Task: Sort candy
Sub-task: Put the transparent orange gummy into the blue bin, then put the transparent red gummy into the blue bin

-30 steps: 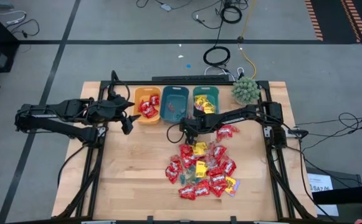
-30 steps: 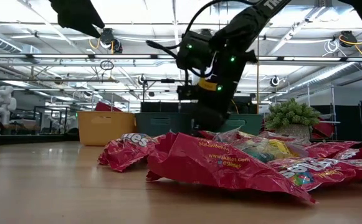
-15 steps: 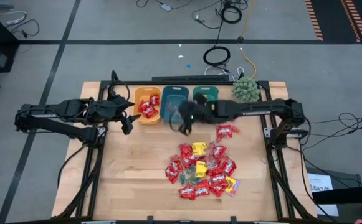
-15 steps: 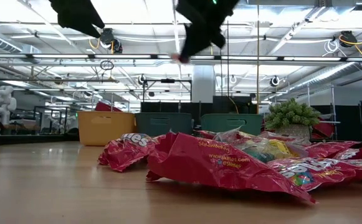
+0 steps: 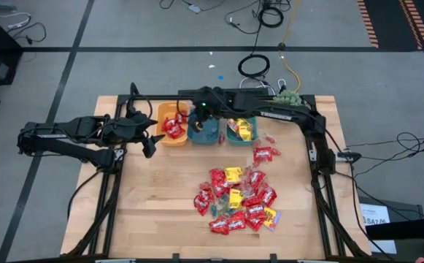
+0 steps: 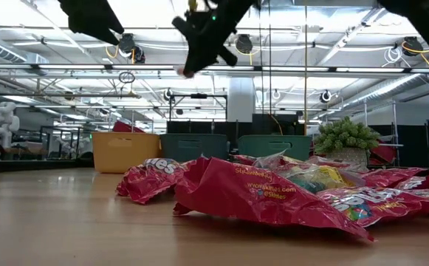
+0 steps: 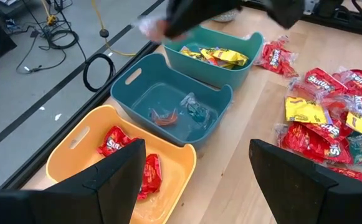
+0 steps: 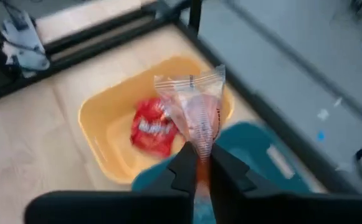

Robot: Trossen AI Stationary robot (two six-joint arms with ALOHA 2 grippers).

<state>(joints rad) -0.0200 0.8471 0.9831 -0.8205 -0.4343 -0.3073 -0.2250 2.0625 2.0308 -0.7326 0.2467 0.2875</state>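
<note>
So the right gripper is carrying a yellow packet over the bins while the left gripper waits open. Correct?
Not quite: the right gripper is shut on a small clear wrapped candy, not a yellow packet, as the right wrist view shows. It is over the bins, and the left gripper waits open.

The high view looks straight down on the whole table (image 5: pixel 160 212), the low view skims level across it toward the bins (image 6: pixel 194 147) — both wrist views hang close above those same bins.

1. My right gripper (image 8: pixel 198 163) has swung from the candy pile (image 5: pixel 238 195) to above the middle teal bin (image 5: pixel 205 126).
2. It now pinches a clear-wrapped pink piece (image 8: pixel 195 107) — lifted well off the table.
</note>
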